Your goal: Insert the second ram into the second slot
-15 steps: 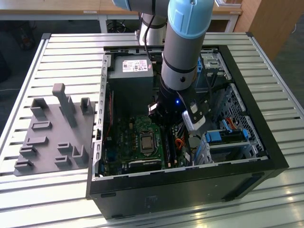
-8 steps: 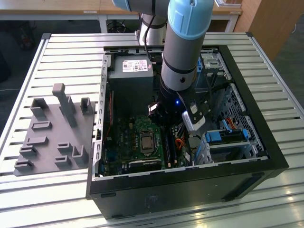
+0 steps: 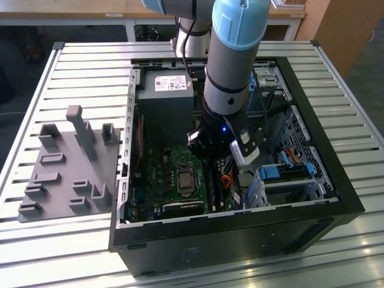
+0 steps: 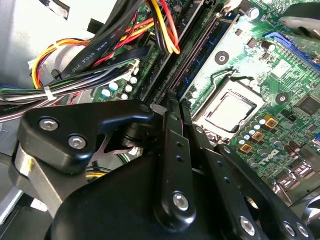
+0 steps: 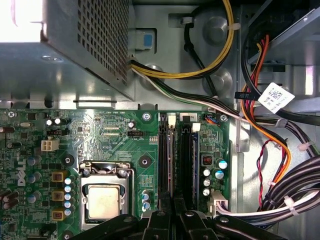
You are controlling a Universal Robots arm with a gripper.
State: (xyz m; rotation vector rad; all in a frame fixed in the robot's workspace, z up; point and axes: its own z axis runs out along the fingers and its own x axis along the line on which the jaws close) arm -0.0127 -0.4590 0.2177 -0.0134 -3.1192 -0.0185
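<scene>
**Pincer closed on the stick at the memory slots**

Black pincer [image 4: 179, 107] linkage lies nearest in both wrist views. Its fingers are drawn together to a thin slit and close on the top edge of the second ram [image 5: 170, 160]. That dark stick stands upright on edge in a slot of the memory bank, its long edge running straight into the fingertips.

Room is tight. In the exterior view the processor socket [image 3: 185, 179] sits at nine o'clock from the slots, with flat green board between them. At three o'clock a cable bundle [image 4: 90, 60] of black, orange and yellow wires crowds close beside the bank. The power supply [image 3: 171, 90] walls off twelve o'clock.

The arm [image 3: 234, 60] drops steeply into the open case [image 3: 336, 174], well inside its black rim. Blue-latched drive bays [image 3: 288, 174] fill the four o'clock corner. On the slatted tabletop [image 3: 78, 66], a grey fixture plate [image 3: 66, 174] lies at nine o'clock, just beside the case wall.
</scene>
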